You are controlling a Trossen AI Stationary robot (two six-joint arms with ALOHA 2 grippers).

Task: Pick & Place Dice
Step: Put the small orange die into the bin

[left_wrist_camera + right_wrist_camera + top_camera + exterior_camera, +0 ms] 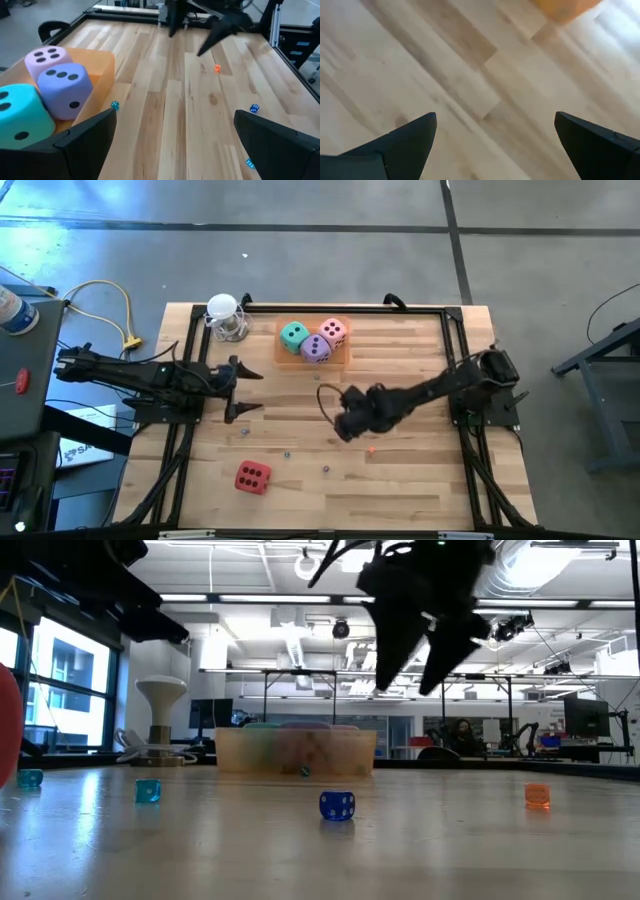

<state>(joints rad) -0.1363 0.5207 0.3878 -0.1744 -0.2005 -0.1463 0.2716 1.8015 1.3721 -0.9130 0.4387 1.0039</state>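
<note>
- My left arm reaches in from the table's left edge, stretched out well above the table and roughly level toward the middle; my left gripper (240, 390) sits left of centre, fingers spread wide with nothing between them.
- Just beyond that gripper, at the far side of the table, stands a small white-topped clear object (226, 318).
- The red die (252, 477) lies alone near the front edge, left of centre, well apart from both my grippers.
- To the right of the clear object, against the far edge, an orange tray (344, 351) holds three dice: the teal die (293, 336) on the left, the purple die (316, 349) in the middle and nearest me, the pink die (333, 331) on the right. In my left wrist view the purple one (65, 90) touches the teal one (22, 115), with the pink one (46, 57) close behind it.
- A few tiny coloured dice are scattered on the wood, among them a blue one (337, 805) and an orange one (537, 795).
- My right arm comes in from the right edge and bends down toward the table's centre; my right gripper (345, 420) hangs above bare wood, pointing down, fingers wide apart and empty, near the tray but not over it.
</note>
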